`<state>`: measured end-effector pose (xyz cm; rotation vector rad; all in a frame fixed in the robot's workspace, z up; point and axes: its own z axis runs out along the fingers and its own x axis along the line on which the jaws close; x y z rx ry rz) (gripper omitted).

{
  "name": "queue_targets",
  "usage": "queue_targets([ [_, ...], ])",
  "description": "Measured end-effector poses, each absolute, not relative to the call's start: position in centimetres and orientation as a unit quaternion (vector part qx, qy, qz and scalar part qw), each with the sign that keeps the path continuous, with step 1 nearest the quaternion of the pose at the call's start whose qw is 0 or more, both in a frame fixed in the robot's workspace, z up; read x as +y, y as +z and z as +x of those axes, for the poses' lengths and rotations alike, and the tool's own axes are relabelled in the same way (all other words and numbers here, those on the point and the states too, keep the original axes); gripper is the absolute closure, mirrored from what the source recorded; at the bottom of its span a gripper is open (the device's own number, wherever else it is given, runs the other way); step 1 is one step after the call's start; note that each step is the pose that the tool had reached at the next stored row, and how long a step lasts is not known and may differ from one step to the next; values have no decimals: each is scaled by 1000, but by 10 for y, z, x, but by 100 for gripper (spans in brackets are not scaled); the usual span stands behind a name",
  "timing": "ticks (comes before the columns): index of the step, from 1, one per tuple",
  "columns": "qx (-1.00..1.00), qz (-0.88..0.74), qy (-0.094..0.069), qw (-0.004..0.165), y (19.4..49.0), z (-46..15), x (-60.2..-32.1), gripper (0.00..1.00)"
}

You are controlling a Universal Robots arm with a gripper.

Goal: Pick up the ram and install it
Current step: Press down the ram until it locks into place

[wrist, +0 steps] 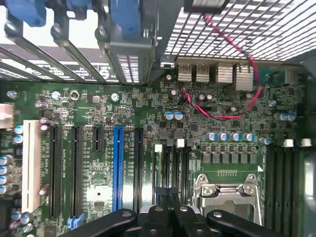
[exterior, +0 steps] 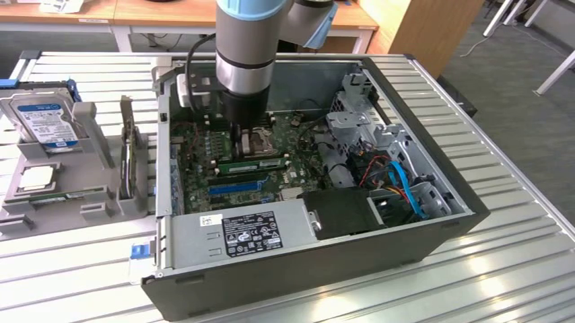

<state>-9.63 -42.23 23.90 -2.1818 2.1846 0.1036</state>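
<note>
One open computer case lies nearest me. On its motherboard sits a green ram, just beside the gripper, at its five o'clock. The fingers are clenched together, grasping nothing I can see.

In the exterior view the arm's grey wrist hid part of the motherboard behind it. The arm ran off the top edge. The hard drive was cut by the exterior view's left edge. In the wrist view the end effector ran off the picture's edge. The power supply label was too small to read.
</note>
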Motion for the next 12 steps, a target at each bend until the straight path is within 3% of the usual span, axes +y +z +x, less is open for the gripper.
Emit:
queue_targets([
  [12,707,-706,33,26,273,-96,-422,90],
])
